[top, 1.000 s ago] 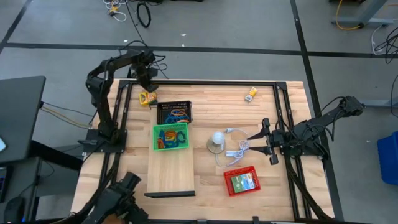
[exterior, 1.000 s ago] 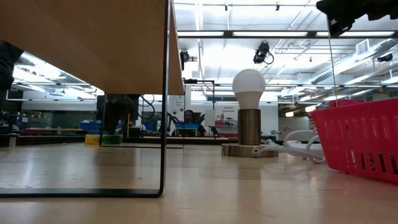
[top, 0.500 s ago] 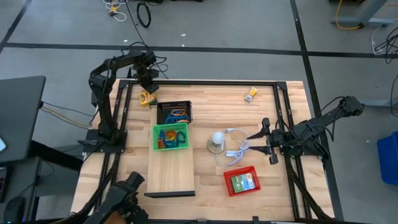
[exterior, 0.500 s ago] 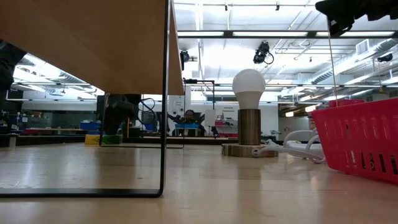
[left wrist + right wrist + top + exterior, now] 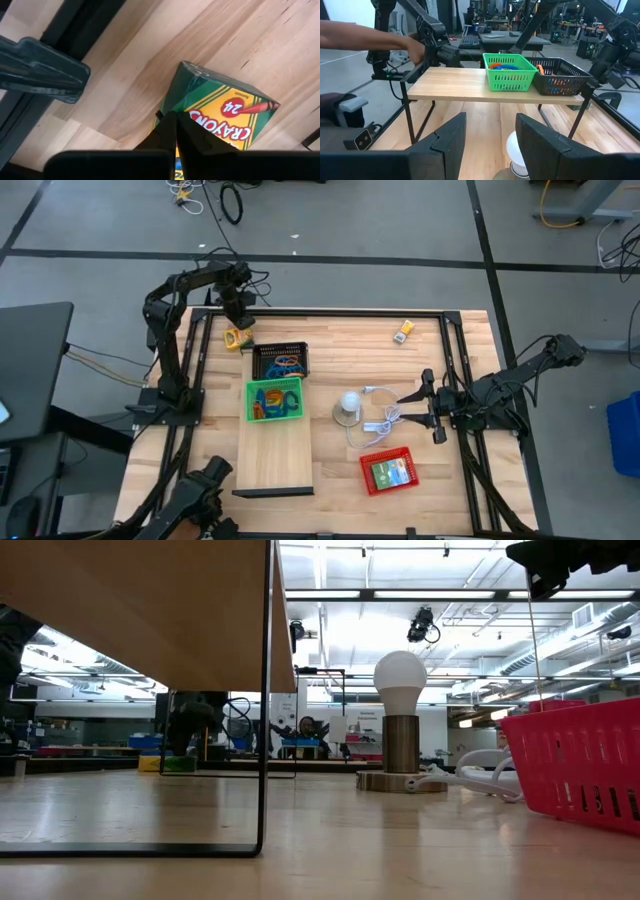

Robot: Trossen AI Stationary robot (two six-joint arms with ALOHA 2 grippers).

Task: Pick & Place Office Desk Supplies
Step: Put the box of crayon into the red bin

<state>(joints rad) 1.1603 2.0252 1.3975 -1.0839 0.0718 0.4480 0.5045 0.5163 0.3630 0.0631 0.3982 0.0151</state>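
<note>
A green and yellow crayon box [image 5: 237,337] lies flat on the table at the far left, beside the black tray [image 5: 280,361]. My left gripper [image 5: 238,318] points down right over it. In the left wrist view its fingers [image 5: 172,131] are shut together at the box's [image 5: 220,107] near edge. The low view shows the box [image 5: 165,764] far off, under that gripper [image 5: 195,725]. A small yellow box [image 5: 403,331] lies at the far right. My right gripper [image 5: 432,408] hovers level at the right, open [image 5: 487,125] and with nothing between its fingers. My left gripper comes at the crayon box from above with its fingers shut, their tips over the box's printed face near one long edge [image 5: 186,116]. The fingers themselves hide the spot, so I cannot tell whether they touch the box, but they have none of it between them.
A pale wooden board [image 5: 274,445] on black legs carries the green tray [image 5: 273,399] and the black tray, both holding coloured loops. A bulb lamp [image 5: 348,406] with a white cord and a red tray [image 5: 391,471] stand to the right. A person's arm [image 5: 370,42] reaches in at the board's near end.
My left gripper has sunk a little toward the crayon box, which has stayed where it was. A person in the room beyond the table has shifted.
</note>
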